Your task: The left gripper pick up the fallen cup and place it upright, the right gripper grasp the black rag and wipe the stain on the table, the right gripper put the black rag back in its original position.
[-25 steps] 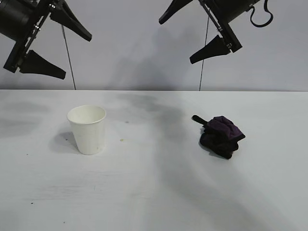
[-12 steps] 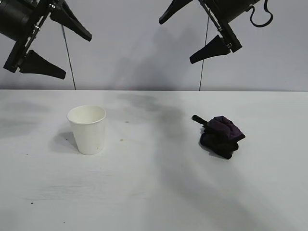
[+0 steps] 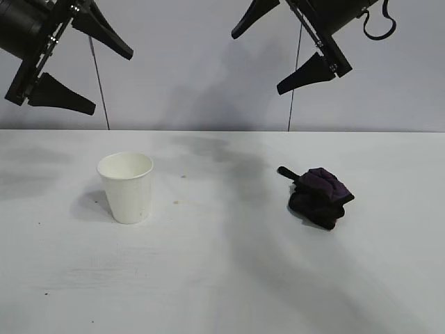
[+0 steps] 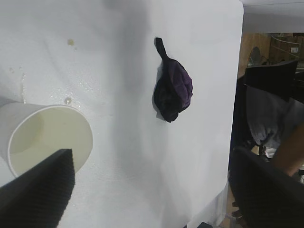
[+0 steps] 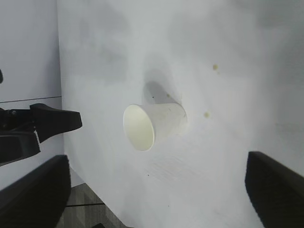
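1. The plain white tapered paper cup (image 3: 126,186) with a rolled rim stands upright toward the left edge of the smooth white table (image 3: 222,278).
2. A bunched black rag (image 3: 319,195) with purple folds lies toward the right edge.
3. A small yellowish stain (image 3: 176,202) sits just beside the cup.
4. The left gripper (image 3: 87,69) and right gripper (image 3: 278,52) hang above the far edge, pointed fingers spread, holding nothing.

My exterior view crops both arms at the top edge — the stain (image 3: 176,202) is faint but visible.
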{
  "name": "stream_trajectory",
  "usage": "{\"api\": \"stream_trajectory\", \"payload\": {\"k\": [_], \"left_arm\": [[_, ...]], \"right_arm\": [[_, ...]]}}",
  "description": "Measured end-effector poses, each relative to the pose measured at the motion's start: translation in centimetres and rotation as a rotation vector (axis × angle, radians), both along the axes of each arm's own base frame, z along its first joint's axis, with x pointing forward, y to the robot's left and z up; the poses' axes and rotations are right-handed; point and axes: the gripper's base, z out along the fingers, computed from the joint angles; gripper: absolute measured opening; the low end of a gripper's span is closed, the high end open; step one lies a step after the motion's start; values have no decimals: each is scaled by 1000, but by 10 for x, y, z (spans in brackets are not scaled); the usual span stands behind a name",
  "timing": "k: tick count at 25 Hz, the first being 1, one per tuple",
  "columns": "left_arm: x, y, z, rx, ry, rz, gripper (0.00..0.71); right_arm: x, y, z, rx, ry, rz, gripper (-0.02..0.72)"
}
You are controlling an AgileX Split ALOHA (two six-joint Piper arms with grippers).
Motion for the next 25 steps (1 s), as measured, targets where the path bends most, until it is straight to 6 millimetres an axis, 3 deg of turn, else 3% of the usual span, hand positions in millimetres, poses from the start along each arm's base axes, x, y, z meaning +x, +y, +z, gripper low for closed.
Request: {"api": "stream_trajectory", "payload": {"k": [4, 9, 25], "left_arm": [[0, 0, 0, 0, 0, 0, 636], [0, 0, 0, 1, -1, 1, 636], [0, 0, 0, 2, -2, 1, 636]], "right_arm": [[-2, 6, -2, -29, -3, 20, 694], [-2, -3, -10, -167, 1, 17, 694], [-3, -2, -10, -169, 9, 17, 694]]}}
